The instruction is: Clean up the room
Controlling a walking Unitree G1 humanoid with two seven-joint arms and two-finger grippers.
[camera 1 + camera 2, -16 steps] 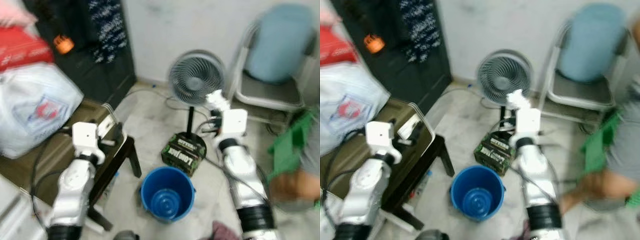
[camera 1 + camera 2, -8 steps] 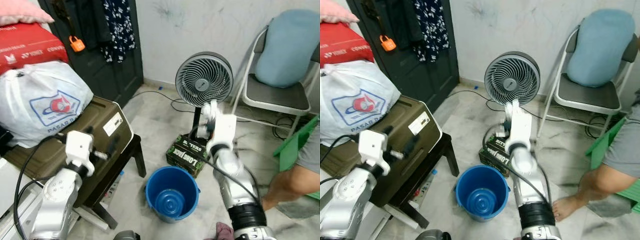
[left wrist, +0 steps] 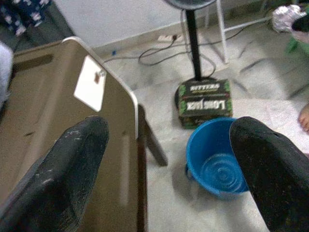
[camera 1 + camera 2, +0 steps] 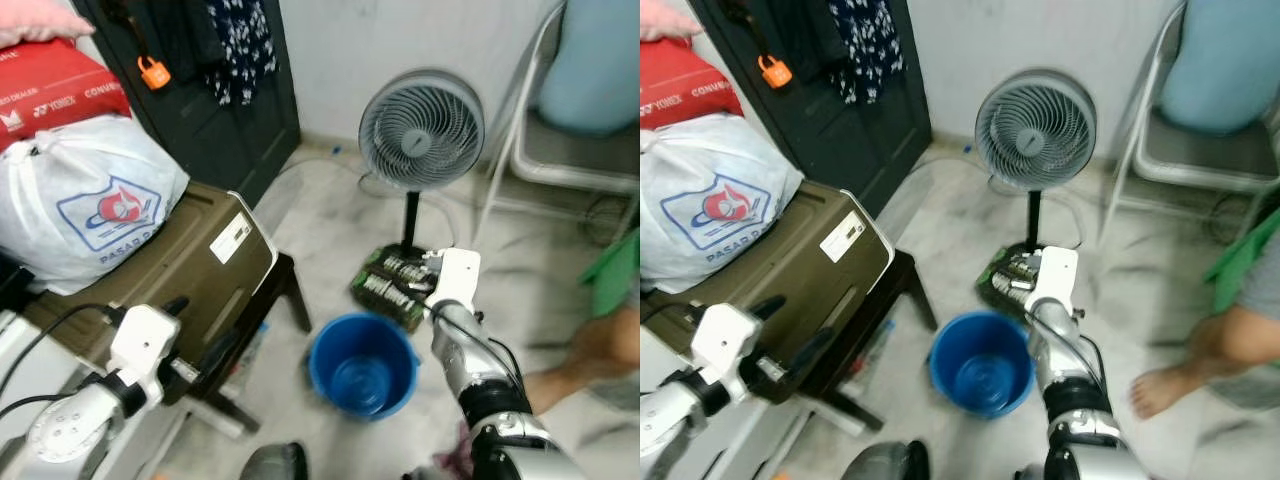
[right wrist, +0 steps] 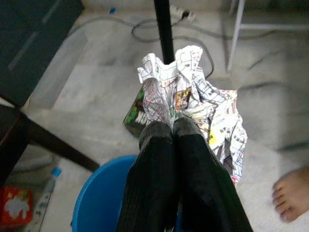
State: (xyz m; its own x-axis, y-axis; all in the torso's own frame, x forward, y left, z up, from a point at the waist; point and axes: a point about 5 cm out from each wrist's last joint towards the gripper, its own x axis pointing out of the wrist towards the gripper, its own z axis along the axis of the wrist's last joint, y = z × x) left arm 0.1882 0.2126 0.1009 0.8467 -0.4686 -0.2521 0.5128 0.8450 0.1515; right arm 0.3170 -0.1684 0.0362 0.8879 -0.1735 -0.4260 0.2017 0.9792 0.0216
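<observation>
The right gripper (image 5: 175, 126) holds a crumpled printed paper (image 5: 193, 104) with its fingers pressed together, above the far rim of the blue bucket (image 4: 362, 364) on the floor. Just behind the bucket lies a green box (image 4: 393, 285) at the foot of the standing fan (image 4: 421, 131), with a folding chair (image 4: 1200, 150) further right and a person's bare foot (image 4: 1160, 388) near. The left gripper (image 3: 169, 159) is spread wide beside the olive suitcase (image 4: 170, 265), which lies on a dark stool (image 4: 265, 330) and carries a white plastic bag (image 4: 85, 200)
</observation>
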